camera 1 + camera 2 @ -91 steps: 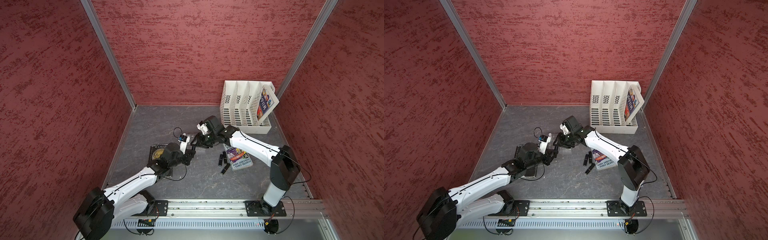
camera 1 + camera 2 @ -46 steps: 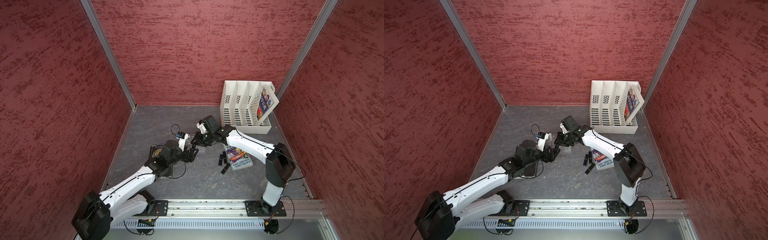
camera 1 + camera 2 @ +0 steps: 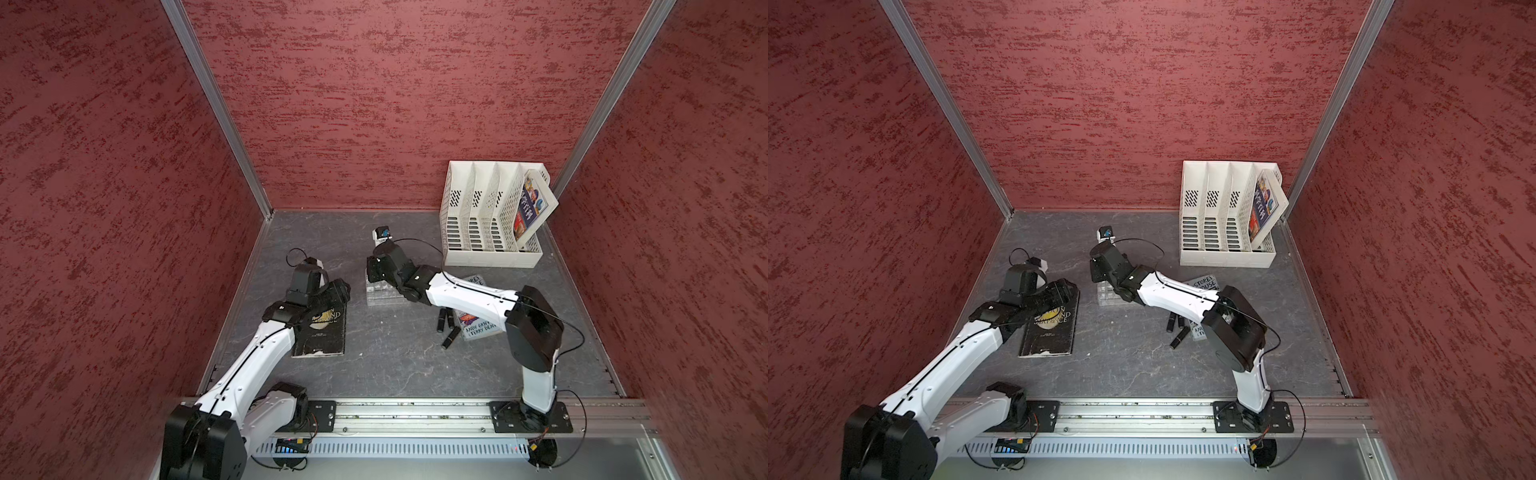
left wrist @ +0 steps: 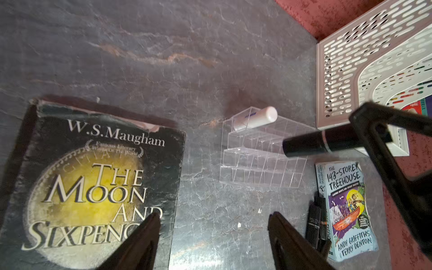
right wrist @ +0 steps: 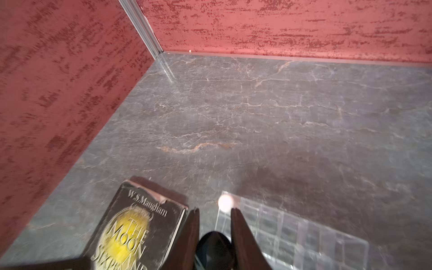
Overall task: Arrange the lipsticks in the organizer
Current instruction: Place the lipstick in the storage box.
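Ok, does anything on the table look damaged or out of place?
Yes. The cover of the Maugham book is torn and ragged along the edge above the author's name. The white lipstick is in place, upright in a corner cell of the organizer.

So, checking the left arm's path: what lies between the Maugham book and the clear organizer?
Only bare table, shown in the left wrist view; the book and organizer lie apart.

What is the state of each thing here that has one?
Clear acrylic grid organizer: holds one lipstick only.
White cylindrical lipstick: inserted in a corner cell.
Glossy black lipstick: clamped in right gripper.
Three other black lipsticks: lying on table.
Left gripper: open, empty.
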Action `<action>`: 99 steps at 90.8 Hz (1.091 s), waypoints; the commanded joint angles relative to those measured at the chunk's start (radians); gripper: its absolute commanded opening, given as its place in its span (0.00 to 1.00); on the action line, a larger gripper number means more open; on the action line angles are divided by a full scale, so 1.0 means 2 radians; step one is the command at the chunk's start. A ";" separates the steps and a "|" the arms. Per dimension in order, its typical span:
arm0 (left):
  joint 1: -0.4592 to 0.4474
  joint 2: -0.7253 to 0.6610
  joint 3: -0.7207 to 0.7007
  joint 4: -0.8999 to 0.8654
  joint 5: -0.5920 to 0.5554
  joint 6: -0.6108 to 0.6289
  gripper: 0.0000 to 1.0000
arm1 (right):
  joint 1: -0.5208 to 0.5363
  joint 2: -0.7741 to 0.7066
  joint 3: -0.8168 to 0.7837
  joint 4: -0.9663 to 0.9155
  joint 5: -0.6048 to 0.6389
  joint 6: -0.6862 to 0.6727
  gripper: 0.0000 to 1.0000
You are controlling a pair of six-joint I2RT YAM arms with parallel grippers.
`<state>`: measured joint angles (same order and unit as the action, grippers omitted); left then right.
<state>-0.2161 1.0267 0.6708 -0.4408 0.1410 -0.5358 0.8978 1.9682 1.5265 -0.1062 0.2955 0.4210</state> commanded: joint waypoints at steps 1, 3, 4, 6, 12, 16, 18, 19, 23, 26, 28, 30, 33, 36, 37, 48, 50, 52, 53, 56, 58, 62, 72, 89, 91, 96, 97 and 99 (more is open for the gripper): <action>0.001 0.001 -0.006 0.002 0.016 -0.009 0.75 | -0.006 0.024 0.022 0.027 0.039 -0.017 0.16; 0.001 0.001 -0.007 0.002 0.016 -0.007 0.75 | -0.007 0.027 0.023 0.027 0.039 -0.016 0.16; 0.001 0.001 -0.008 0.003 0.016 -0.007 0.75 | -0.007 0.029 0.025 0.027 0.039 -0.016 0.16; 0.001 0.001 -0.009 0.003 0.016 -0.006 0.75 | -0.006 0.033 0.027 0.028 0.040 -0.016 0.16; 0.001 0.001 -0.010 0.005 0.018 -0.005 0.75 | -0.007 0.042 0.032 0.028 0.045 -0.013 0.15; 0.001 0.002 -0.012 0.006 0.020 -0.005 0.74 | -0.007 0.047 0.034 0.029 0.047 -0.013 0.15; 0.001 0.002 -0.012 0.006 0.021 -0.006 0.74 | -0.008 0.049 0.035 0.029 0.047 -0.013 0.15; 0.001 0.002 -0.013 0.007 0.021 -0.005 0.74 | -0.008 0.051 0.036 0.029 0.047 -0.012 0.15; 0.001 0.003 -0.013 0.008 0.023 -0.005 0.74 | -0.009 0.055 0.039 0.029 0.046 -0.012 0.15; 0.001 0.003 -0.014 0.008 0.024 -0.005 0.74 | -0.010 0.058 0.041 0.030 0.047 -0.013 0.15; 0.001 0.004 -0.014 0.009 0.024 -0.005 0.73 | -0.010 0.060 0.041 0.030 0.048 -0.014 0.15; 0.001 0.004 -0.014 0.009 0.025 -0.005 0.73 | -0.011 0.062 0.042 0.031 0.048 -0.014 0.15; 0.001 0.004 -0.015 0.009 0.025 -0.004 0.73 | -0.012 0.063 0.042 0.031 0.049 -0.013 0.14; 0.001 0.005 -0.015 0.009 0.026 -0.005 0.73 | -0.013 0.064 0.042 0.031 0.050 -0.013 0.14; 0.001 0.005 -0.015 0.009 0.026 -0.004 0.73 | -0.013 0.064 0.042 0.032 0.050 -0.013 0.14; 0.001 0.005 -0.014 0.009 0.026 -0.003 0.73 | -0.016 0.059 0.037 0.036 0.056 -0.016 0.14; 0.001 0.004 -0.014 0.009 0.026 -0.003 0.73 | -0.016 0.057 0.035 0.037 0.057 -0.016 0.14; 0.001 0.005 -0.014 0.009 0.026 -0.003 0.73 | -0.016 0.056 0.033 0.040 0.057 -0.017 0.14; 0.001 0.005 -0.014 0.009 0.026 -0.003 0.73 | -0.016 0.055 0.033 0.042 0.057 -0.018 0.14; 0.001 0.005 -0.014 0.009 0.027 -0.003 0.73 | -0.017 0.054 0.032 0.044 0.056 -0.019 0.13; 0.001 0.006 -0.015 0.009 0.028 -0.003 0.73 | -0.017 0.055 0.033 0.045 0.056 -0.020 0.13; 0.001 0.007 -0.014 0.011 0.029 -0.003 0.72 | -0.016 0.056 0.034 0.045 0.055 -0.021 0.13; 0.001 0.009 -0.012 0.010 0.031 -0.003 0.72 | -0.017 0.068 0.039 0.044 0.056 -0.023 0.13; 0.001 0.005 -0.013 0.006 0.028 -0.002 0.72 | -0.018 0.069 0.024 0.056 0.062 -0.021 0.13; 0.001 0.005 -0.013 0.007 0.028 -0.002 0.72 | -0.018 0.069 0.023 0.057 0.063 -0.022 0.13; 0.001 0.007 -0.013 0.008 0.030 -0.003 0.72 | -0.019 0.071 0.020 0.061 0.064 -0.023 0.12; 0.001 0.007 -0.013 0.008 0.030 -0.004 0.72 | -0.019 0.071 0.019 0.061 0.063 -0.024 0.12; 0.001 0.008 -0.013 0.009 0.032 -0.004 0.72 | -0.019 0.072 0.018 0.062 0.064 -0.024 0.12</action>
<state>-0.2161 1.0416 0.6506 -0.4412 0.1905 -0.5453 0.8703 2.0918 1.5803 -0.0265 0.3920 0.3851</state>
